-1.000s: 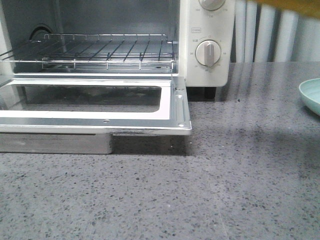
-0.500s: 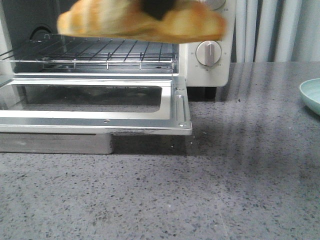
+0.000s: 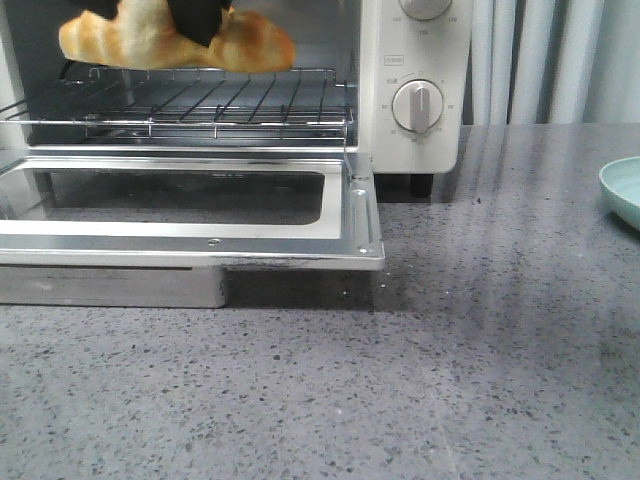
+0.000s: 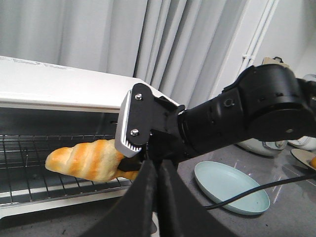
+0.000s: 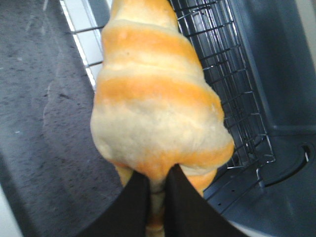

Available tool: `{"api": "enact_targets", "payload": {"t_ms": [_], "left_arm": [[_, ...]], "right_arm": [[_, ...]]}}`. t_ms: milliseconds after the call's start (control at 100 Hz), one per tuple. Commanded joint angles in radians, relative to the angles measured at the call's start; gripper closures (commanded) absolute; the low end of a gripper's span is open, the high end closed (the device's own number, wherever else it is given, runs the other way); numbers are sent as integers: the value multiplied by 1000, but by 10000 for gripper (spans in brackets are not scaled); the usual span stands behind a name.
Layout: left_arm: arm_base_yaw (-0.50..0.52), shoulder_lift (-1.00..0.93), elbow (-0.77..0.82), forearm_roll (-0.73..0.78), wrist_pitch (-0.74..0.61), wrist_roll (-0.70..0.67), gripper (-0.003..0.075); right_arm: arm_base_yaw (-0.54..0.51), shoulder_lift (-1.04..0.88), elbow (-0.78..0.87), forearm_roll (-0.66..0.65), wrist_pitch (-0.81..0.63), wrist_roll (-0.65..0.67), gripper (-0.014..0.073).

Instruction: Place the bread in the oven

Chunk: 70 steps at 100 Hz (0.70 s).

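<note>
Right gripper [image 5: 157,182] pinched on golden-orange, cream-striped croissant-shaped bread [image 3: 170,40], held above the wire rack [image 3: 215,105] inside the cream-white toaster oven [image 3: 410,60], at 11 o'clock in the front view. Likely light, soft, easily dented; best gripped mid-body. Left gripper [image 4: 157,170] pressed together, empty.

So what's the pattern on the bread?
Golden-orange with pale cream stripes; the bread shows best in the right wrist view.

Right wrist view. The right gripper [image 5: 157,190], at bottom centre, pinches the striped golden bread [image 5: 158,103], which fills mid-frame. The oven's wire rack [image 5: 224,89] lies at right; grey countertop [image 5: 44,113] at left.
</note>
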<state>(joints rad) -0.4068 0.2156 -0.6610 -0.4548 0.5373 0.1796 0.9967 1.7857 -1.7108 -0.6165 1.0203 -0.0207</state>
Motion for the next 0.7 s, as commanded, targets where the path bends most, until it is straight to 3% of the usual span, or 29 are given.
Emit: {"api": "enact_targets", "payload": {"t_ms": [0, 410, 480, 610, 690], "left_arm": [[0, 15, -26, -35, -73, 2, 741], [0, 15, -26, -37, -73, 2, 741], [0, 15, -26, -37, -73, 2, 741], [0, 15, -26, -37, -71, 2, 741], [0, 15, -26, -33, -71, 2, 741]], "right_arm": [[-30, -29, -36, -68, -56, -7, 662], [-76, 11, -36, -126, -116, -7, 636], [-76, 11, -36, -126, -122, -7, 538], [-77, 11, -36, -126, -126, -5, 227], [-77, 11, -36, -126, -126, -5, 141]]}}
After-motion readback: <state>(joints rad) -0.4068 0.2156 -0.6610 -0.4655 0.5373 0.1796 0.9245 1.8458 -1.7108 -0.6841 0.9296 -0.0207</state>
